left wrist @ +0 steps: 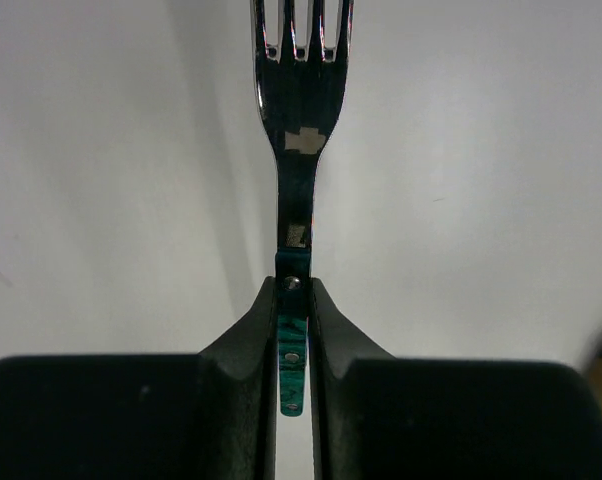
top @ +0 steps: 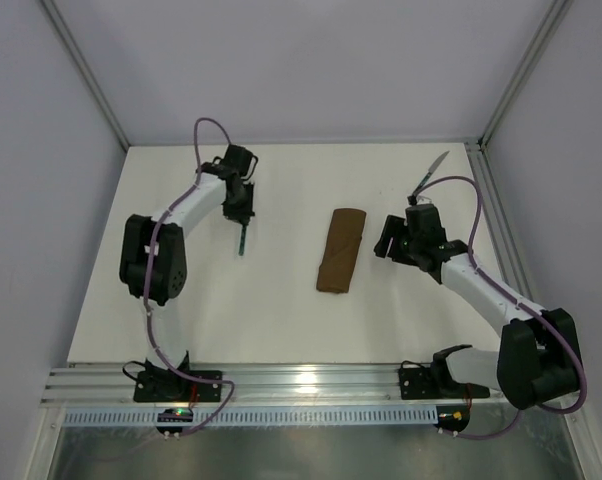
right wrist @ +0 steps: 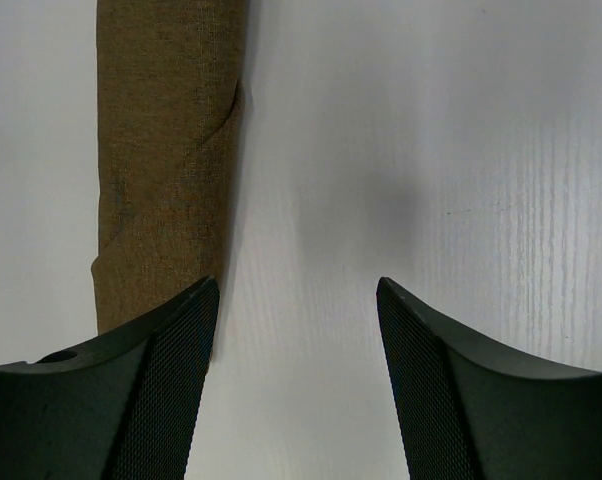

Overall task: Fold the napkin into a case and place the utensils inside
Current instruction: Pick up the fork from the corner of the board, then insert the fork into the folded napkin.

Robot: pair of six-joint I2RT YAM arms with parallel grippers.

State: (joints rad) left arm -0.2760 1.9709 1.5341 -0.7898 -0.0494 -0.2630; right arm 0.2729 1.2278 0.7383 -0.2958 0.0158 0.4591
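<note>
Left gripper (left wrist: pixel 293 290) is pinched narrow on the fork (left wrist: pixel 299 130) handle, tines pointing to the back, well left of the case (top: pixel 341 251). Right gripper (right wrist: pixel 296 290) sits just right of the case, jaws wide, nothing in them. Knife (top: pixel 433 172) lies further right of the case, toward the back.

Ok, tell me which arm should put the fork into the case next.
Left: the left claw grips the fork by its handle; the right claw stands open, empty, beside the case.
</note>
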